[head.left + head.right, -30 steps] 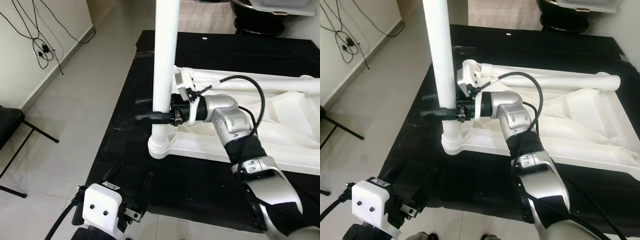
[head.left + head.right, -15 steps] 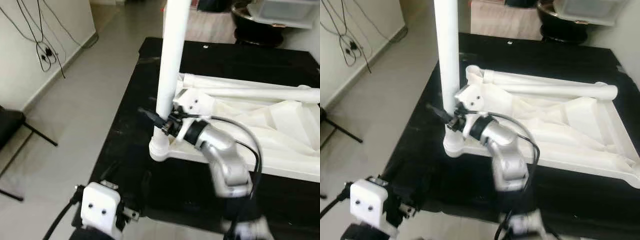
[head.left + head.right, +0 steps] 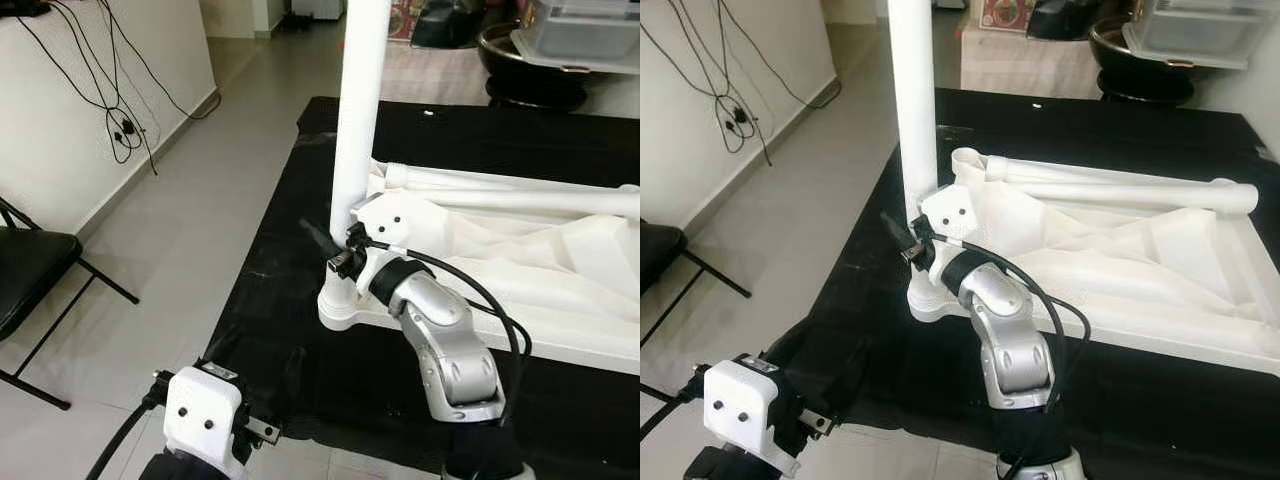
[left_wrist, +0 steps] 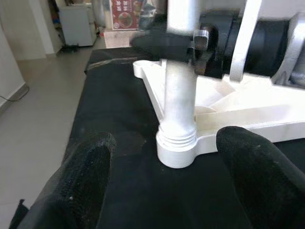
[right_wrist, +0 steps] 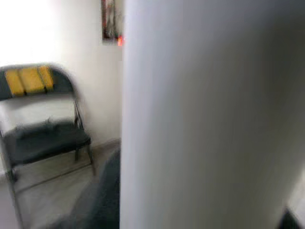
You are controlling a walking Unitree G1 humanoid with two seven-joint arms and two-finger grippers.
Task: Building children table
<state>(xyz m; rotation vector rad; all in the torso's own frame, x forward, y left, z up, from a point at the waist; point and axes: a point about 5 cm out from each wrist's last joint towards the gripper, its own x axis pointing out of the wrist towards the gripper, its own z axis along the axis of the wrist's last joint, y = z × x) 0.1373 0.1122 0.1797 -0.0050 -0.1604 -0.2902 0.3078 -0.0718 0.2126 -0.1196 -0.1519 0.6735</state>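
White table leg (image 3: 358, 120) stands upright in the corner socket of the overturned white table top (image 3: 560, 270), which lies on a table covered in black cloth. The right gripper (image 3: 330, 250) has its black fingers closed around the leg just above the socket. The left gripper (image 4: 164, 176) hangs low nearby, fingers (image 4: 86, 171) spread apart and holding nothing. A folding chair (image 3: 30, 270) stands by the wall.
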